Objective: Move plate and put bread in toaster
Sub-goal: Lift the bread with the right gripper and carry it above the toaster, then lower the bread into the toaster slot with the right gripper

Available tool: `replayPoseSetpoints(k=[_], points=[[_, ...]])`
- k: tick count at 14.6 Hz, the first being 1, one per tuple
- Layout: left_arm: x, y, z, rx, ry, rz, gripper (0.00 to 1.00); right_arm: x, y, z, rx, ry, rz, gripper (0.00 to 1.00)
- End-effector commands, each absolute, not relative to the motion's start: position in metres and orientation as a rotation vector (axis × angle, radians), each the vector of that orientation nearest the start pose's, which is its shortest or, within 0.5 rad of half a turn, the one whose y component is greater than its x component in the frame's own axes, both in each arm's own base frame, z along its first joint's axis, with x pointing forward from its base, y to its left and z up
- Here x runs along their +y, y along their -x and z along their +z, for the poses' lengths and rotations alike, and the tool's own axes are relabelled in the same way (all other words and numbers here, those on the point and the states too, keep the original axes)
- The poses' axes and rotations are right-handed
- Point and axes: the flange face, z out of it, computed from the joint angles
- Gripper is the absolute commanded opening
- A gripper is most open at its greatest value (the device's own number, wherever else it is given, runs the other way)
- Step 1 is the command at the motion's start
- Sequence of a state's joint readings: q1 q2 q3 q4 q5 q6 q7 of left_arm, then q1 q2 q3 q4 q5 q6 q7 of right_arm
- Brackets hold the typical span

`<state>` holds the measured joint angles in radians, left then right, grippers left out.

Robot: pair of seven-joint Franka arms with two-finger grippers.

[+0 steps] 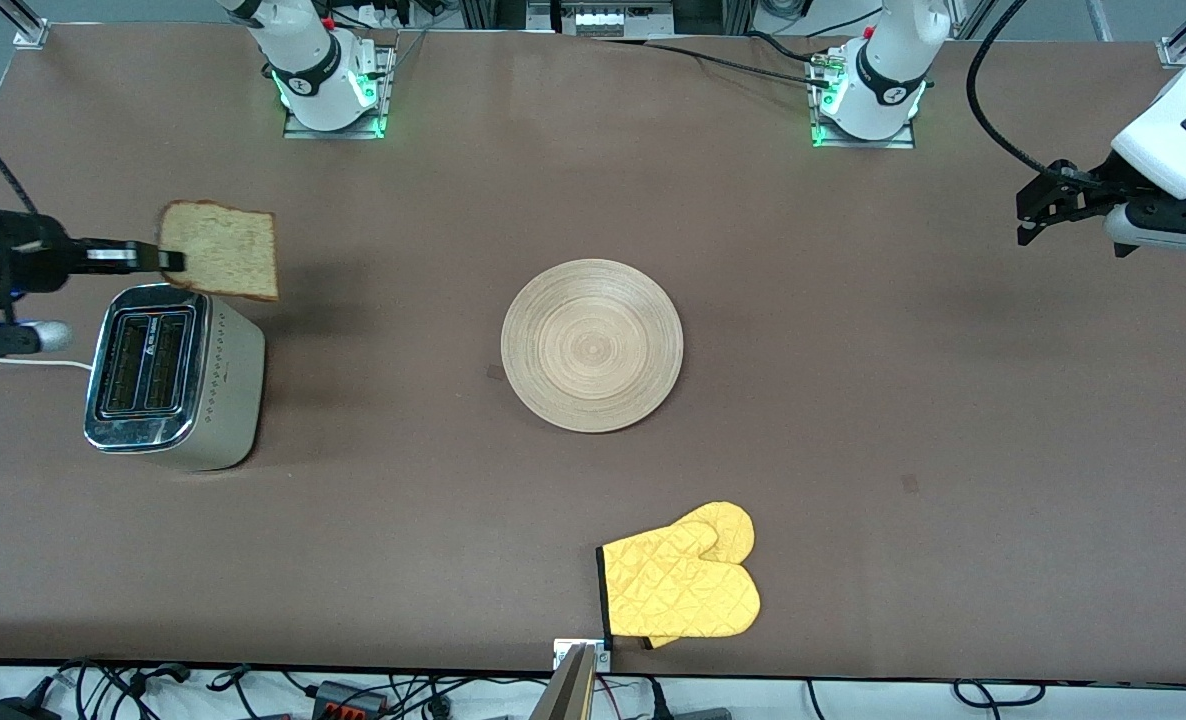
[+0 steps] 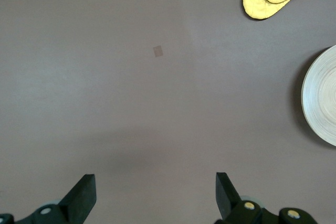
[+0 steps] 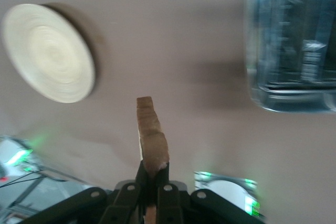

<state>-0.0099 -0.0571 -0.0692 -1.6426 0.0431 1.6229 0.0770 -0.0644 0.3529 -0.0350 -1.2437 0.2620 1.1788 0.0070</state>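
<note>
Mitt (image 1: 681, 577) aside, right pincer (image 1: 168, 261) grips bread (image 1: 223, 250) above toaster (image 1: 168, 373) (left pincer (image 1: 1035, 212) wide).

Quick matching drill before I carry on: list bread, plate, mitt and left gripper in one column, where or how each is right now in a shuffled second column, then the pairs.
Things:
1. bread
2. plate
3. mitt
4. left gripper

States:
A. open, holding nothing, over bare table at the left arm's end
B. flat on the table, nothing on it
C. held up in the right gripper, beside the toaster
D. on the table, nearest the front camera

Pairs: 1-C, 2-B, 3-D, 4-A
</note>
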Motion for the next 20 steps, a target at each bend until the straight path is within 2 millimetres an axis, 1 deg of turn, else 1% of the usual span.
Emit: replayPoseSetpoints(k=[1, 3, 4, 5, 6, 7, 8, 10, 11, 12, 13, 14, 15, 16, 17, 20], points=[[-0.042, -0.542, 0.632, 0.232, 3.064, -0.048, 1.00, -0.044, -0.632, 0.559, 0.077, 2.950, 0.617, 0.00], [-0.042, -0.542, 0.632, 0.234, 3.063, -0.048, 1.00, -0.054, -0.638, 0.557, 0.000, 3.006, 0.594, 0.00], [-0.042, -0.542, 0.632, 0.232, 3.064, -0.048, 1.00, -0.057, -0.644, 0.559, -0.046, 3.081, 0.541, 0.00], [-0.042, -0.542, 0.633, 0.232, 3.064, -0.051, 1.00, -0.061, -0.647, 0.561, -0.125, 3.141, 0.515, 0.00], [-0.042, -0.542, 0.633, 0.232, 3.064, -0.051, 1.00, -0.061, -0.651, 0.562, -0.309, 3.155, 0.494, 0.00], [-0.041, -0.542, 0.632, 0.232, 3.062, -0.048, 1.00, -0.064, -0.653, 0.561, -0.433, 3.144, 0.478, 0.00], [-0.041, -0.542, 0.633, 0.234, 3.062, -0.053, 1.00, -0.066, -0.654, 0.557, -0.450, 3.139, 0.484, 0.00], [-0.041, -0.543, 0.632, 0.234, 3.062, -0.053, 1.00, -0.070, -0.656, 0.546, -0.432, 3.145, 0.515, 0.00], [-0.042, -0.542, 0.633, 0.234, 3.063, -0.053, 1.00, -0.070, -0.660, 0.541, -0.405, 3.209, 0.519, 0.00], [-0.042, -0.542, 0.632, 0.234, 3.063, -0.051, 1.00, -0.063, -0.664, 0.534, -0.375, 3.276, 0.536, 0.00], [-0.041, -0.543, 0.632, 0.234, 3.062, -0.053, 1.00, -0.051, -0.665, 0.525, -0.339, 3.308, 0.555, 0.00], [-0.041, -0.543, 0.632, 0.234, 3.062, -0.053, 1.00, -0.041, -0.667, 0.516, -0.257, 3.334, 0.568, 0.00], [-0.041, -0.543, 0.632, 0.234, 3.062, -0.053, 1.00, -0.037, -0.671, 0.504, -0.164, 3.346, 0.586, 0.00], [-0.040, -0.543, 0.632, 0.230, 3.062, -0.053, 1.00, -0.040, -0.674, 0.494, -0.104, 3.350, 0.601, 0.00], [-0.040, -0.543, 0.632, 0.230, 3.062, -0.057, 1.00, -0.041, -0.675, 0.489, -0.088, 3.344, 0.606, 0.00], [-0.040, -0.543, 0.632, 0.230, 3.062, -0.055, 1.00, -0.041, -0.677, 0.488, -0.085, 3.346, 0.595, 0.00]])
